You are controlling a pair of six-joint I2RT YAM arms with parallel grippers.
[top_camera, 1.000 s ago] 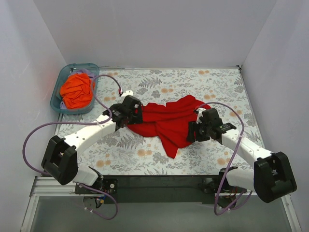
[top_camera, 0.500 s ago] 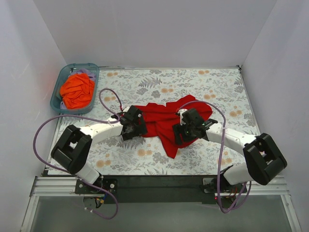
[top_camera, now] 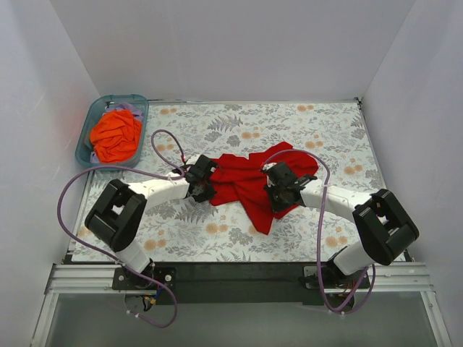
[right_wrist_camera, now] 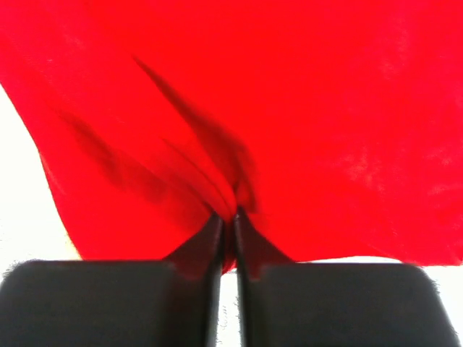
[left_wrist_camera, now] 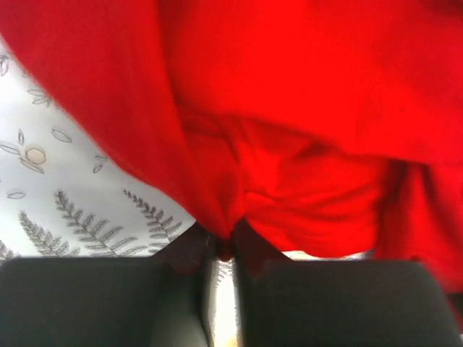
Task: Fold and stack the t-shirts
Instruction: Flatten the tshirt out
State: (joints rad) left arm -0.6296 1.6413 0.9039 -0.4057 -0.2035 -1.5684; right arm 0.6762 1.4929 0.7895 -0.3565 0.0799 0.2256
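1. Change: compared with a second ago, both arms have drawn inward over the cloth. The left tool and right tool, spread then, are now pinched together.
2. Left tool: clenched on a fold at the left edge of the red tee.
3. Right tool: clenched on a fold in the tee's right half.
4. Red tee: crumpled at mid-counter, bunched narrower than before, with one tail trailing toward the near edge.
5. Orange tee: balled up in the bin at the far left corner, unmoved.
6. Hidden: from above, the arms cover both grip points. The red tee's collar and sleeves cannot be told apart. Both wrist views are blurred.
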